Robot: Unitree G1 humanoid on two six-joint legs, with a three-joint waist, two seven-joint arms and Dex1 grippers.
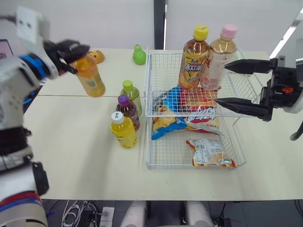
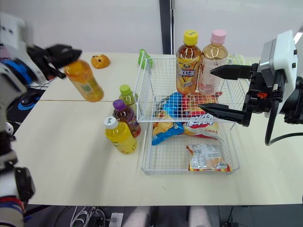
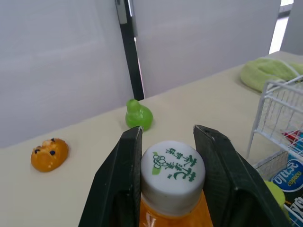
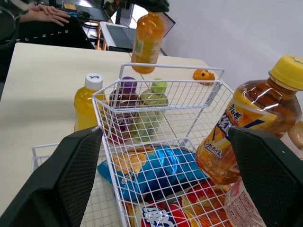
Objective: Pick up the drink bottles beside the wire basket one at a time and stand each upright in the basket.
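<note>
My left gripper (image 1: 71, 53) is shut on the neck of an orange drink bottle (image 1: 91, 75), held tilted in the air to the left of the wire basket (image 1: 149, 99); its white cap (image 3: 173, 165) sits between the fingers. Three bottles stand on the table beside the basket: yellow with a white cap (image 1: 123, 130), dark with a purple cap (image 1: 128, 111), green (image 1: 131, 95). In the basket's upper tier stand a yellow-capped tea bottle (image 1: 194, 57) and a pink-capped bottle (image 1: 218, 57). My right gripper (image 1: 232, 85) hangs open at the basket's right side.
Snack bags (image 1: 182, 113) lie in the basket's lower tier. A green pear-shaped toy (image 1: 138, 56) and an orange toy (image 1: 96, 56) sit at the back of the table. A person's hands (image 4: 45, 12) and a laptop are beyond the table's left side.
</note>
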